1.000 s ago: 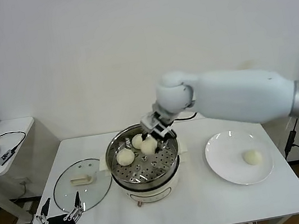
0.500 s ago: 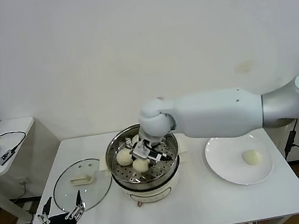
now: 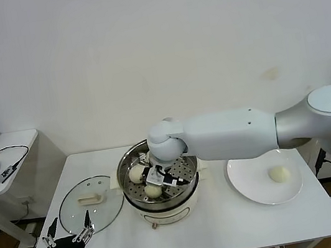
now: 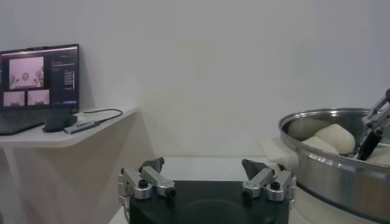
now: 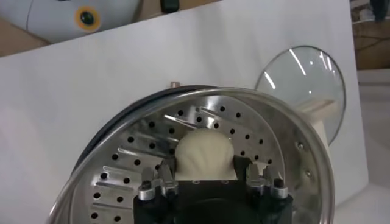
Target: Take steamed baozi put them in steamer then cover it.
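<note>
Inside the steamer [image 3: 159, 178], at the front of its perforated tray, one steamed baozi [image 3: 153, 190] is sitting between the fingers of the right claw [image 3: 156, 183]; the right wrist view is showing that bun [image 5: 205, 155] loosely between the fingers [image 5: 157, 182], the claw being open and not closed onto it, though whether the bun is resting on the tray cannot be told; two more baozi are lying farther back in the pot, one at the left [image 3: 137, 174] and one behind it, largely hidden by the arm; a fourth baozi [image 3: 278, 174] is lying on the white plate [image 3: 249, 177], well apart to the right of the steamer; the cover [image 3: 90, 203] is lying flat on the worktop [image 3: 231, 220], handle up, just beside the steamer on its left; the left claw [image 3: 66, 237] is hanging at the worktop's front left corner, near the cover, its fingers [image 4: 147, 180] spread wide and holding nothing; a laptop [image 4: 38, 86] is standing on a side desk farther left.
</note>
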Tool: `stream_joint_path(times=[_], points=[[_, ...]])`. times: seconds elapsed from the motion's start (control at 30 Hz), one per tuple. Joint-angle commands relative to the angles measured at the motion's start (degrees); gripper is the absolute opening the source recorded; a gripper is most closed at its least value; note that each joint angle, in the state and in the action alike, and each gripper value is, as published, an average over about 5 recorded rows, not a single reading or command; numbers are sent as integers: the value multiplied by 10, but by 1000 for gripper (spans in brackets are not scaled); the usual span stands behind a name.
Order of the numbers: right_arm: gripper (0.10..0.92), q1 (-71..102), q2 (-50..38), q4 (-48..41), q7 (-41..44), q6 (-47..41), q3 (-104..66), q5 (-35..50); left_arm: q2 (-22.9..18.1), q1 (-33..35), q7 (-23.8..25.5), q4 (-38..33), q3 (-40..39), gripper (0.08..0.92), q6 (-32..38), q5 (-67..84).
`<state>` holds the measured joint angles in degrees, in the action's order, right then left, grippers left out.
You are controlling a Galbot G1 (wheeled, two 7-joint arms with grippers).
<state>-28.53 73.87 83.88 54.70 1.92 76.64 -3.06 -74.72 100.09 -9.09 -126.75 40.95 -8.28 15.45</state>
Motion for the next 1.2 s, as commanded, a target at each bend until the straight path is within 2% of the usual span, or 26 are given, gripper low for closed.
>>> stream_joint_path(times=[0.03, 0.17, 0.3, 0.4, 0.57, 0.8, 0.97, 1.2], points=[[654, -11, -2, 6, 0, 10, -6, 5, 0, 0, 0, 0, 0, 823, 0, 0], [765, -36, -15, 17, 4, 7, -13, 27, 0, -1, 0, -1, -1, 823, 0, 0], [817, -62, -40, 37, 14, -4, -22, 56, 2, -2, 0, -4, -1, 823, -1, 0], [822, -77, -71, 52, 27, -22, -32, 60, 5, -2, 0, -5, 0, 823, -1, 0], [823, -89, -142, 77, 62, -117, -57, 47, 13, -3, 0, -5, 2, 823, -1, 1], [823, -78, -246, 79, 68, -208, -103, 111, 23, -4, 1, -4, 1, 823, 0, 2], [823, -33, -320, 82, 71, -229, -131, 106, 28, -7, 1, -3, -3, 823, 0, 3], [823, 92, -415, 57, 84, -209, -203, 47, 32, -12, 1, 3, -10, 823, 0, 3]])
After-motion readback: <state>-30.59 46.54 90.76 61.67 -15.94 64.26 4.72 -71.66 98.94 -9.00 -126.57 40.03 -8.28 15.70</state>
